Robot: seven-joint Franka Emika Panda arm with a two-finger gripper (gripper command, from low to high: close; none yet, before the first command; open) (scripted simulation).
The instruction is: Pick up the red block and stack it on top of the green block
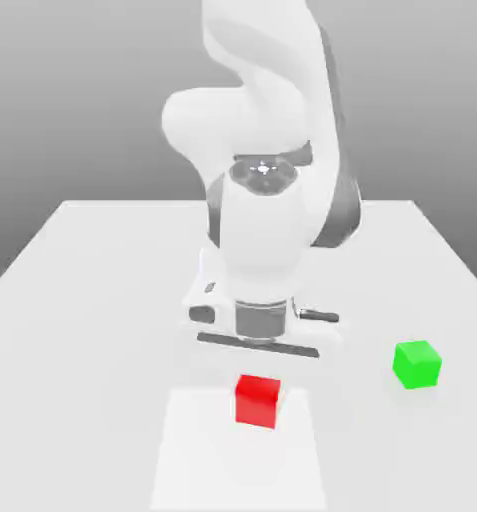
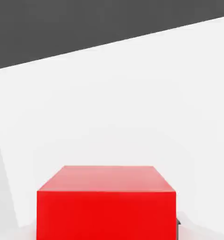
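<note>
there are two blocks, and the green one sits on the white bench (image 1: 72, 300). nearest in the exterior view is the red block (image 1: 257, 400), held between the fingers below the arm's wrist; the hand view shows it close and square-on (image 2: 106, 201), because the gripper already holds it. the green block (image 1: 417, 364) rests apart toward the exterior view's right, free on top to receive the stack. the hand is closed on the red block, but whether the block is lifted yet cannot be told.
</note>
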